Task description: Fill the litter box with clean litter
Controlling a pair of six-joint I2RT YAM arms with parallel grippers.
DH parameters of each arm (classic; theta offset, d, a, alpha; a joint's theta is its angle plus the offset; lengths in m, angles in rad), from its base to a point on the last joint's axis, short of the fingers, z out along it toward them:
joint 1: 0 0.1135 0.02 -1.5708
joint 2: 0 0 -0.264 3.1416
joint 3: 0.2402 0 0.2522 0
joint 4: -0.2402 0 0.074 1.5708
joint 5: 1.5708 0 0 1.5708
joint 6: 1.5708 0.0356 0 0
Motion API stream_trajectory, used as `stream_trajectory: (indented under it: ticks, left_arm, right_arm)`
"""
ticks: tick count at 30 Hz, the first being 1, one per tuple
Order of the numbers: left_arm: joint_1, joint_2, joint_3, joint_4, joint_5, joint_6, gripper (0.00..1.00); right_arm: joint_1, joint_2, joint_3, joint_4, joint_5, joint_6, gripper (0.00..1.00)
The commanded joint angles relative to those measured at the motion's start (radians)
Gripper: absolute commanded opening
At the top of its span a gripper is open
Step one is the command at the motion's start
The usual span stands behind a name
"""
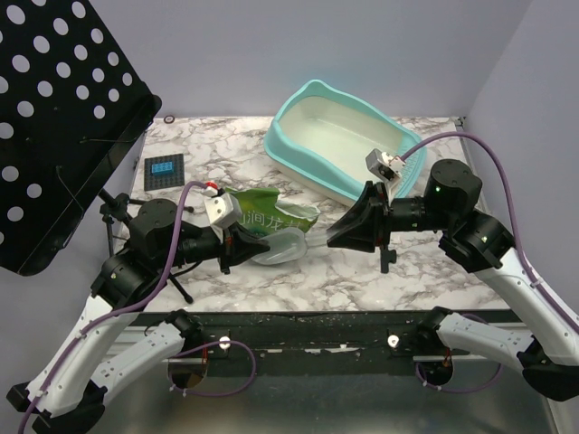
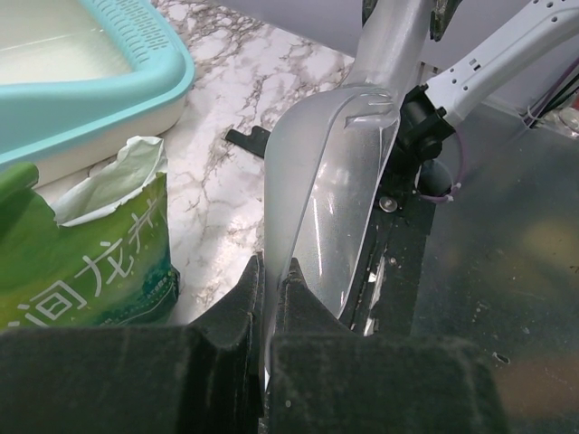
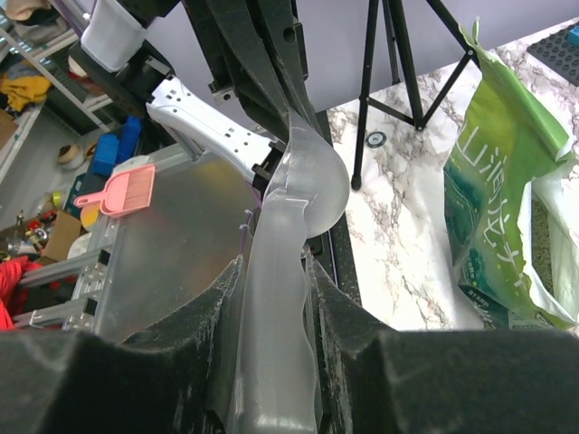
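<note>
The turquoise litter box (image 1: 291,149), cream-white inside, stands at the back right of the marble table; its slotted lip shows in the left wrist view (image 2: 136,36). No granules show in it. A clear plastic scoop (image 1: 288,244) lies sideways between both grippers, beside the open green bag (image 1: 264,215). My left gripper (image 1: 242,249) is shut on the scoop's bowl edge (image 2: 330,181). My right gripper (image 1: 333,237) is shut on the scoop's handle (image 3: 276,271). The bag also shows in the wrist views (image 2: 90,262) (image 3: 498,181). I cannot make out the clean litter.
A black perforated panel (image 1: 63,117) leans at the left over a small tripod (image 1: 113,212). A dark studded plate with blue toy bricks lies at the back left. The table's black front rail (image 1: 298,330) runs near the arm bases.
</note>
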Motion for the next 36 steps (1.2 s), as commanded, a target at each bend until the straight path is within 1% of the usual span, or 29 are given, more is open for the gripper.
stream_trajectory:
  ticks: [1,4,5,6,9,11,13,14,18,21,28,31,36]
  left_arm:
    - [-0.001,0.000,0.013,0.030,-0.008,-0.011,0.00]
    - [-0.001,0.007,0.025,0.027,-0.018,-0.005,0.00]
    - [-0.001,0.010,0.031,0.024,-0.026,0.000,0.06]
    - [-0.001,0.012,0.039,0.022,-0.032,0.008,0.18]
    - [-0.001,0.018,0.058,0.015,-0.052,0.044,0.41]
    - [-0.001,0.024,0.079,0.002,-0.070,0.084,0.55]
    - [0.001,0.035,0.113,-0.019,-0.113,0.107,0.64]
    - [0.001,0.042,0.133,-0.031,-0.148,0.147,0.67]
    - [0.001,0.095,0.218,-0.071,-0.297,0.224,0.70]
    - [-0.001,0.157,0.280,-0.102,-0.409,0.282,0.71]
    - [-0.010,0.317,0.314,-0.131,-0.566,0.472,0.75]
    - [-0.016,0.369,0.314,-0.134,-0.609,0.540,0.77]
    - [-0.017,0.427,0.325,-0.149,-0.592,0.609,0.81]
  right_arm:
    - [0.001,0.008,0.011,0.020,-0.001,-0.008,0.00]
    - [0.001,0.007,0.001,0.017,-0.001,-0.011,0.00]
    - [0.001,0.005,-0.003,0.017,0.008,-0.014,0.00]
    - [0.000,-0.001,-0.008,0.017,0.018,-0.012,0.00]
    - [0.001,-0.018,-0.008,0.008,0.068,-0.014,0.00]
    - [0.001,-0.034,0.004,-0.012,0.111,-0.020,0.00]
    - [0.001,-0.053,0.027,-0.041,0.162,-0.029,0.00]
    - [0.001,-0.059,0.046,-0.064,0.191,-0.038,0.00]
    - [0.001,-0.070,0.110,-0.190,0.342,-0.077,0.00]
    - [0.001,-0.081,0.124,-0.259,0.410,-0.084,0.00]
    - [0.001,-0.133,0.083,-0.296,0.452,-0.091,0.00]
    - [0.001,-0.154,0.070,-0.306,0.458,-0.098,0.00]
    - [0.001,-0.179,0.041,-0.319,0.470,-0.107,0.00]
